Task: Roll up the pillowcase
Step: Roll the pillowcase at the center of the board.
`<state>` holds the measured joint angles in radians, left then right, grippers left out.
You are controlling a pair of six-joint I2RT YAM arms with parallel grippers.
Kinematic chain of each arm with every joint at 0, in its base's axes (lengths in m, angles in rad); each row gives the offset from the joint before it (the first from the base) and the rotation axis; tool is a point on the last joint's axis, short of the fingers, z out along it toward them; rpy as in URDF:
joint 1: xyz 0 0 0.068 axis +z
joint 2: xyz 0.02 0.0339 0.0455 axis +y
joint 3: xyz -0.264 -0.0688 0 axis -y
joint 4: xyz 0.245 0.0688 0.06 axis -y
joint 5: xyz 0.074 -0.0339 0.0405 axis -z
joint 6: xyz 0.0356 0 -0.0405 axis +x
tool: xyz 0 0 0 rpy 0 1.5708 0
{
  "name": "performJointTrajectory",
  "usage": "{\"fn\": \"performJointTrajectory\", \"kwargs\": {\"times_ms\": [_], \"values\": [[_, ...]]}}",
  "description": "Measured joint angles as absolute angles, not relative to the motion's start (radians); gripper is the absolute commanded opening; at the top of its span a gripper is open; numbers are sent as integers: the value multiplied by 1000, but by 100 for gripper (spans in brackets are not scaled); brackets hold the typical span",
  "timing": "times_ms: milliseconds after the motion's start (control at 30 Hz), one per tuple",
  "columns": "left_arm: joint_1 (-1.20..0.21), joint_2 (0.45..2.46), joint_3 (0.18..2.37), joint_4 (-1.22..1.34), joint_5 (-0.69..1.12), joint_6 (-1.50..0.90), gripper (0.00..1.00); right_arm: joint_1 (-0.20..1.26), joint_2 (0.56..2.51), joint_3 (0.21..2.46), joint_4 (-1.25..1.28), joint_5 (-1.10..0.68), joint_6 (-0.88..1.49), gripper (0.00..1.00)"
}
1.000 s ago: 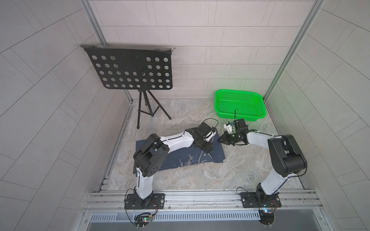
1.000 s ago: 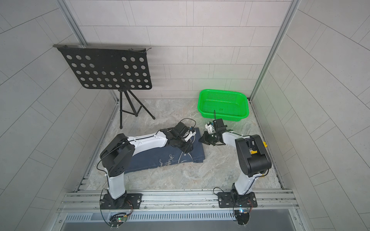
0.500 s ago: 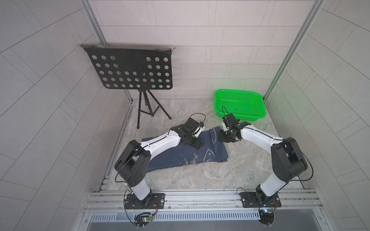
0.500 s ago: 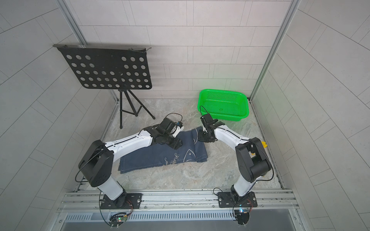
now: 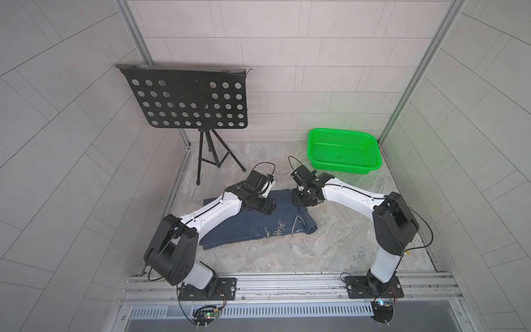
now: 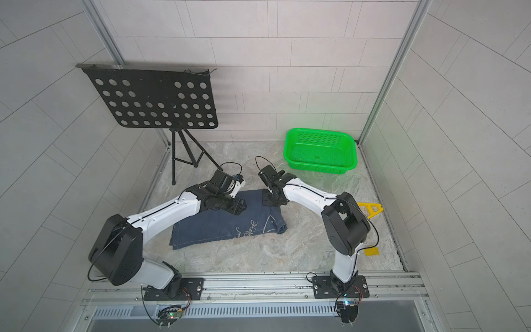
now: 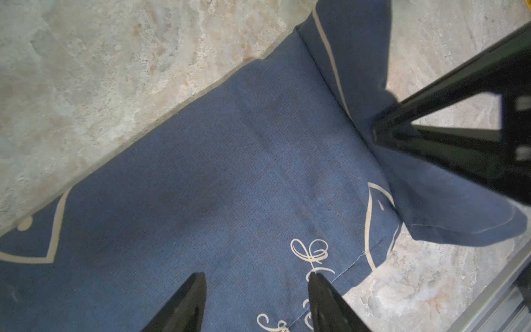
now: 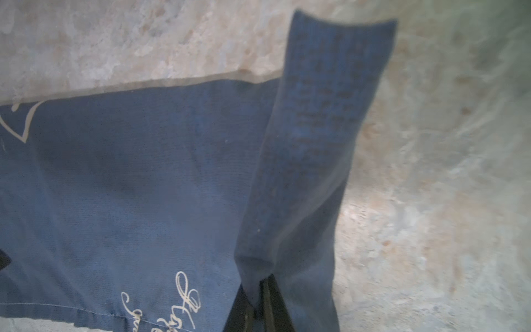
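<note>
Pinching a fold at the far right corner of the pillowcase (image 5: 253, 227), the right gripper (image 8: 263, 283) has its jaws squeezed tight on navy cloth. You can see it in the right wrist view: a strip of fabric standing up off the marbled table (image 5: 287, 253). Over to the left gripper (image 7: 255, 277): jaws parted, nothing between them, poised over the cloth just beside the cursive script. Whether its tips touch the fabric is hard to call. In both top views the pillowcase (image 6: 212, 230) lies mid-table, long side running left to right. Its near right corner is rumpled, with pale script and a fish outline showing near that end. The two grippers sit close together by the far edge, the left one a little leftward over the cloth, the right one at the corner. Far right, well apart from the action, a green basket (image 5: 344, 169) stands on the table. Far left is a black perforated music stand (image 5: 186, 86) on its tripod.
</note>
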<state>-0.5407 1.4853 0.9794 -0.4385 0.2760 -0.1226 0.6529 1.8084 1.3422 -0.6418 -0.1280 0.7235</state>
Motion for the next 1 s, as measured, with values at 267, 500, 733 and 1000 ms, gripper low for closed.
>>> {"fn": "performJointTrajectory", "kwargs": {"times_ms": [267, 500, 733, 1000], "values": [[-528, 1439, 906, -440, 276, -154, 64, 712, 1930, 1428, -630, -170, 750, 14], [-528, 1423, 866, -435, 292, -187, 64, 728, 1997, 1445, -566, -224, 772, 22], [-536, 1390, 852, -390, 347, -241, 63, 712, 2000, 1405, -401, -346, 806, 31], [-610, 1397, 839, -323, 381, -293, 61, 590, 1825, 1311, -324, -444, 816, 31]]}}
